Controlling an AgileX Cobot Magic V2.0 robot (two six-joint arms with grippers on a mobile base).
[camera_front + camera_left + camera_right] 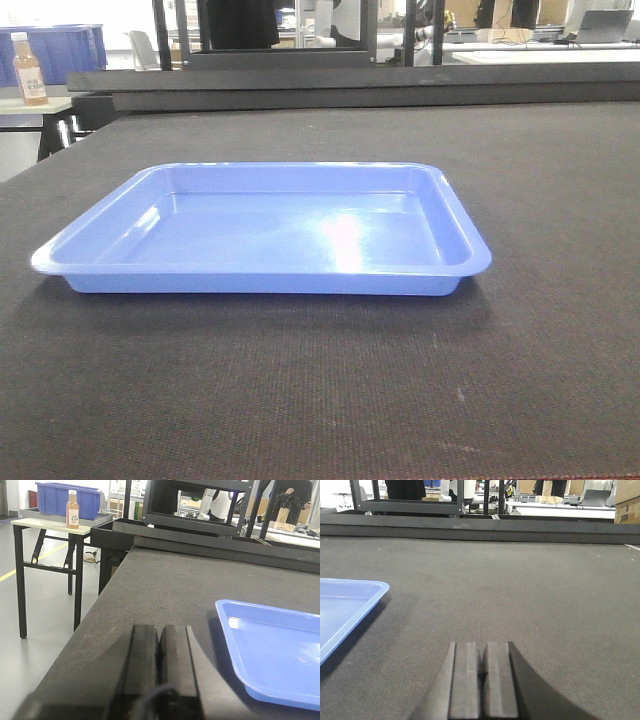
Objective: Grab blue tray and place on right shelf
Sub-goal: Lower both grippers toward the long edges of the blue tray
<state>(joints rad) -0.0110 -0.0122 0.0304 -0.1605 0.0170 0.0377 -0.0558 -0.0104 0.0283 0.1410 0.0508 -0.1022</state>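
- Left jaws, lower centre: pressed together, empty.
- Right jaws: likewise together, gripping nothing.
- Shallow glossy periwinkle-blue plastic tray (270, 235): whole in front view, only corners in wrist views.

The left tool (159, 630) sits low in the foreground, its two black fingers (142, 652) pressed together with no gap, over the dark-matted bench (165, 580). The tray (280, 655) lies flat on the bench to the tool's right, apart from it. Beyond the bench's left edge, a smaller bench (50, 524) carries a bottle (73, 510), with a blue bin (50, 497) behind it.
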